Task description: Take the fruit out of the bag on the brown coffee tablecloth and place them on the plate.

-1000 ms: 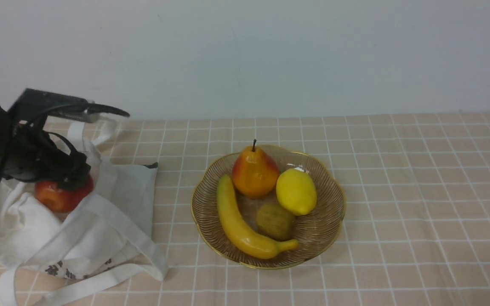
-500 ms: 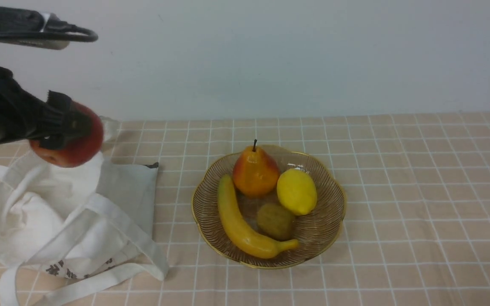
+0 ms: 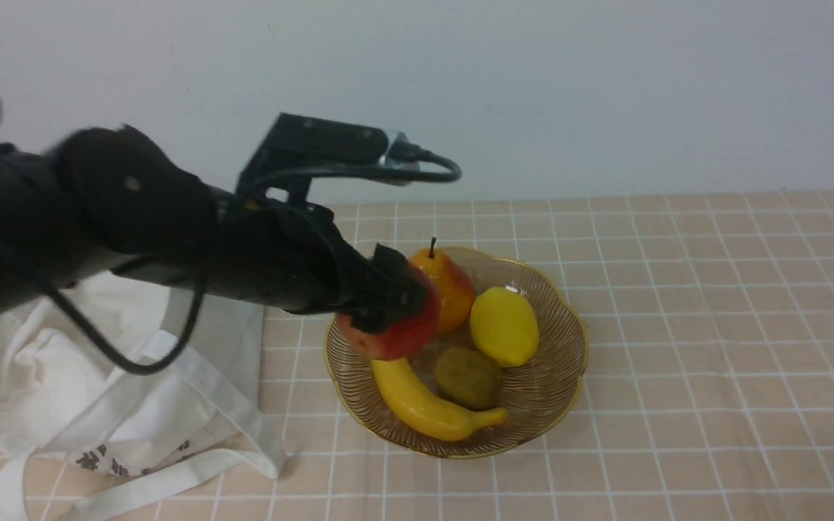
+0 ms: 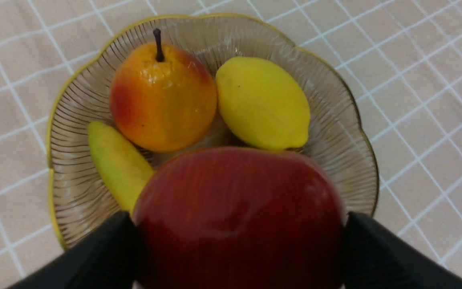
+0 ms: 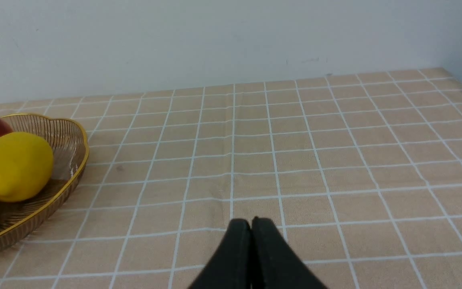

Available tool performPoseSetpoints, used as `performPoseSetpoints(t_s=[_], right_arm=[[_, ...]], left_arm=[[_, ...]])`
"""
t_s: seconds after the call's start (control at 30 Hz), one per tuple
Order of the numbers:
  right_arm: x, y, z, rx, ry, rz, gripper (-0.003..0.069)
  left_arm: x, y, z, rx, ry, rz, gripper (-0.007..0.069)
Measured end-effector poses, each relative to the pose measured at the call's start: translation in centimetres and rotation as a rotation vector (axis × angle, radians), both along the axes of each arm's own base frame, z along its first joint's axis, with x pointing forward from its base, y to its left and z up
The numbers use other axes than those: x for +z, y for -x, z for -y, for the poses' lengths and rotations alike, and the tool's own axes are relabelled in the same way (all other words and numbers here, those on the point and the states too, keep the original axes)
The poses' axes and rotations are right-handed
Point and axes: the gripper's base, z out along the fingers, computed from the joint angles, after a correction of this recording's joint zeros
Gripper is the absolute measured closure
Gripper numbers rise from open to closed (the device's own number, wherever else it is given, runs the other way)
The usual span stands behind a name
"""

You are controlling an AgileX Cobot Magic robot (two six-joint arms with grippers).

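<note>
Bag lies slack, near left on cloth; its dark print is too small to read, no other writing seen. Right pincer: closed on nothing, over bare cloth, apart from plate. Left pincer: clamped on apple, clear of bag, over plate's left side, above far end of banana, just beside pear; lemon and kiwi to the right. Apple-banana contact: cannot tell. Judgement: drop is straight down; left arm does it.
</note>
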Motion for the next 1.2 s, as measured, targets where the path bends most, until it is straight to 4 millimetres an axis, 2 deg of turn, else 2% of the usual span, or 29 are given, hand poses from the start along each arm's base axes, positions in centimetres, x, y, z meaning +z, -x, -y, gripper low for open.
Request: performPoseSetpoints(t_s=[0.13,0.3,0.43,0.6,0.83,0.9,1.0,1.03,1.1,1.2], right_arm=[[0.0,0.0,0.0,0.000,0.000,0.000,0.0673],[0.0,0.0,0.0,0.000,0.000,0.000,0.0673],[0.0,0.0,0.0,0.000,0.000,0.000,0.0673],[0.0,0.0,0.0,0.000,0.000,0.000,0.0673],[0.0,0.0,0.0,0.000,0.000,0.000,0.0673],[0.0,0.0,0.0,0.000,0.000,0.000,0.0673],[0.0,0.0,0.0,0.000,0.000,0.000,0.0673],[0.0,0.0,0.0,0.000,0.000,0.000,0.0673],[0.0,0.0,0.0,0.000,0.000,0.000,0.0673],[0.0,0.0,0.0,0.000,0.000,0.000,0.0673]], left_arm=[[-3.3,-1.6,0.9,0.073,0.033,-0.076,0.0032],[-5.0,-2.6,1.2,0.141,0.062,-0.098,0.0032],[-5.5,-3.1,1.1,0.178,0.063,-0.074,0.0032],[-5.5,-3.3,1.1,0.187,0.065,-0.067,-0.0048],[-5.2,-3.2,1.0,0.162,0.042,-0.041,-0.0059],[-4.4,-3.0,0.8,0.139,0.029,-0.005,-0.0057],[-2.0,-2.6,0.2,0.134,0.046,0.062,-0.0032],[-0.4,-2.3,-0.4,0.144,0.065,0.103,0.0001],[1.0,-1.9,-1.2,0.157,0.083,0.138,0.0039],[4.4,-0.7,-3.0,0.169,0.116,0.204,0.0174]])
